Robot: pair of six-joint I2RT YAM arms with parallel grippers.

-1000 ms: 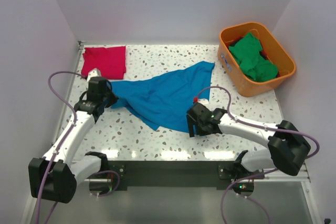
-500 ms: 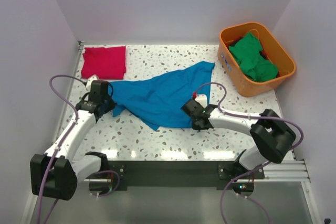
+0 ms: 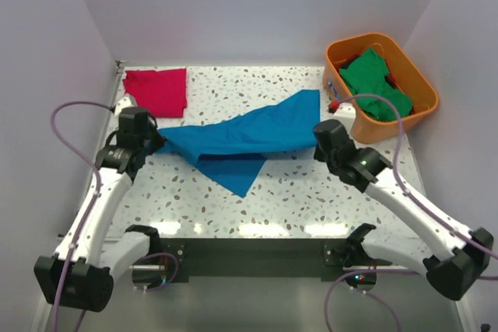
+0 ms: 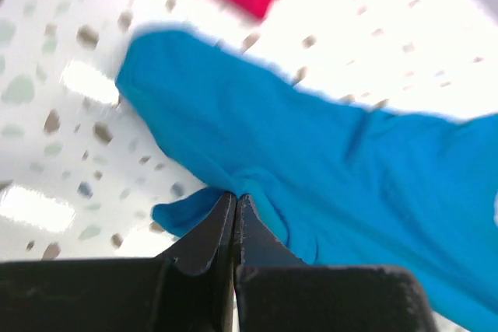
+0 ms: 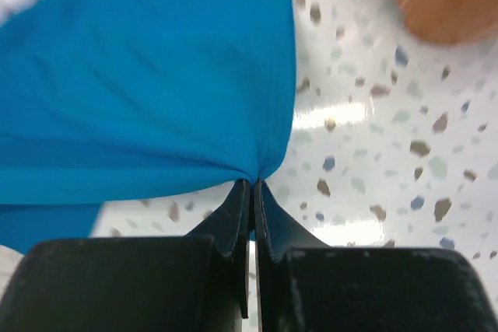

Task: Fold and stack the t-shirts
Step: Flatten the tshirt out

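A bright blue t-shirt (image 3: pixel 241 139) hangs stretched between both arms above the speckled table (image 3: pixel 296 192). My left gripper (image 3: pixel 158 142) is shut on its left end, the cloth (image 4: pixel 327 153) bunched at the closed tips (image 4: pixel 236 196). At the opposite end my right gripper (image 3: pixel 317 139) is shut on a pinch of the same cloth (image 5: pixel 156 99), which fans out from the tips (image 5: pixel 253 183). A folded red t-shirt (image 3: pixel 156 91) lies flat at the back left. Green t-shirts (image 3: pixel 375 85) are piled in the orange bin (image 3: pixel 416 110).
The orange bin stands at the back right, close beside my right arm (image 3: pixel 389 184). White walls close in the table on three sides. A purple cable (image 3: pixel 66 126) loops off the left arm.
My right gripper closed on the blue t-shirt's near edge and carried it up and right toward the bin. The left gripper rose a little, and the shirt now hangs taut.
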